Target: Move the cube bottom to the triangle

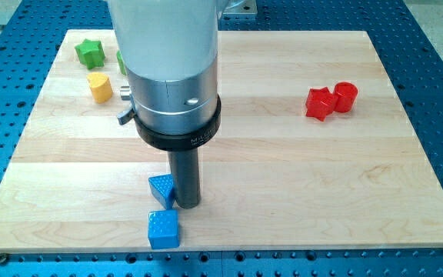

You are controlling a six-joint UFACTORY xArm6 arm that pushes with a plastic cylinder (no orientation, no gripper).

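Note:
A blue cube (163, 229) lies near the view's bottom edge of the wooden board. A blue triangle (161, 188) lies just above it, with a small gap between them. My tip (188, 205) is down on the board, right next to the triangle's right side and just above and right of the cube. The arm's body hides the board above the tip.
A green star (89, 51) and a yellow heart-like block (99, 87) lie at the view's top left; another green block (120, 61) is partly hidden by the arm. A red star (319, 103) and a red cylinder (345, 96) touch at the right. The board (344, 192) rests on a blue perforated table.

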